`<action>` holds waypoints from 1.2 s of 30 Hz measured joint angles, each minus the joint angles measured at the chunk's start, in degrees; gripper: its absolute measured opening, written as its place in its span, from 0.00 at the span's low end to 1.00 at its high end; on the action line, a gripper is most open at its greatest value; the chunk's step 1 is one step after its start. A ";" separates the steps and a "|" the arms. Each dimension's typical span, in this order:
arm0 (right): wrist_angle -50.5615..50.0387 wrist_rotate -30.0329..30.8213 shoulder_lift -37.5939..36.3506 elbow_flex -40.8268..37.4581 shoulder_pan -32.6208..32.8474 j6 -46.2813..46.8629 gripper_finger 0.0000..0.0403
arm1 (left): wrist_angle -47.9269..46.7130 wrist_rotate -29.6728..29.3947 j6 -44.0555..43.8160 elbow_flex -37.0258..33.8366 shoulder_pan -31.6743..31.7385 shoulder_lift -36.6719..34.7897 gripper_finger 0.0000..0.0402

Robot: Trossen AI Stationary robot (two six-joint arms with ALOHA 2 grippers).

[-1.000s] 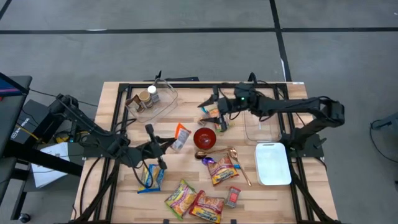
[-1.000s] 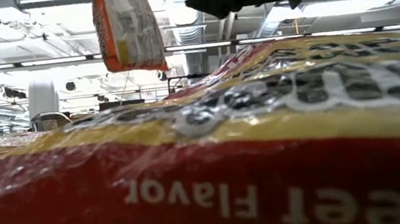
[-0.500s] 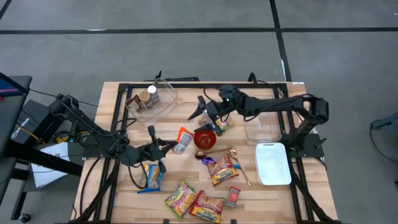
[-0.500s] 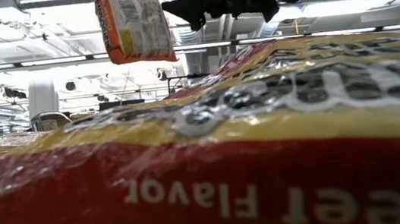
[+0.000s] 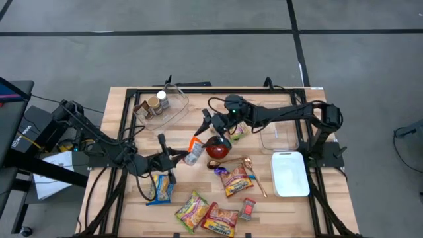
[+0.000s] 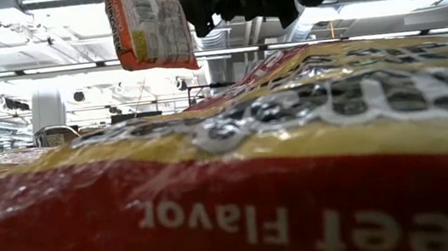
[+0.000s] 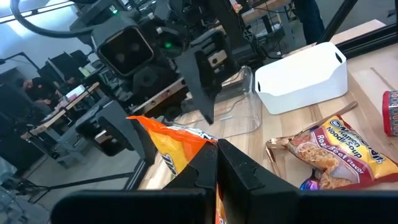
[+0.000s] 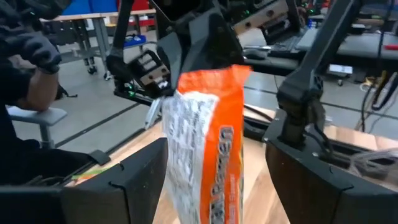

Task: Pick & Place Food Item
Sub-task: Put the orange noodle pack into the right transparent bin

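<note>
An orange ramen packet [image 5: 194,148] is held in the air by my left gripper [image 5: 180,154], just left of the red bowl [image 5: 219,147]. It also shows in the left wrist view [image 7: 174,142], the right wrist view [image 8: 208,143] and the low view [image 6: 148,25]. My right gripper [image 5: 207,125] is open just beyond the packet, on its far side. In the right wrist view its two fingers [image 8: 138,180] stand on either side of the packet, apart from it. My left gripper pinches the packet between its two shut fingers [image 7: 239,171] at one edge [image 7: 202,144], coming level from the table's left. In the right wrist view the hold is at the packet's far upper corner [image 8: 169,94]. The packet is lifted clear of the table and stands about upright.
A clear tub with bottles [image 5: 158,106] stands far left, an empty clear tub [image 5: 277,134] and a white tray [image 5: 291,174] at the right. Noodle packets [image 5: 236,178] [image 5: 192,211], a blue packet [image 5: 160,187], a spoon [image 5: 255,175] and a small can [image 5: 248,208] lie near the front.
My right gripper has gone toward the table's left and near edges, from beside the clear tub to the held packet, staying open. The left gripper has kept the packet aloft in about the same place.
</note>
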 joint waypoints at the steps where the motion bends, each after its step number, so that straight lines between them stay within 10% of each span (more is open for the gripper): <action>1: 0.03 -0.52 -0.04 0.00 0.11 -0.02 0.66 | 0.00 0.00 0.00 0.00 0.00 0.00 0.00; 24: -0.29 -0.54 -0.13 0.00 1.18 0.13 0.64 | 0.92 0.02 0.01 -0.02 0.00 0.00 0.00; 36: -0.28 -0.52 -0.13 0.00 1.13 -0.35 0.38 | 1.03 0.02 0.09 -0.02 0.00 0.00 0.00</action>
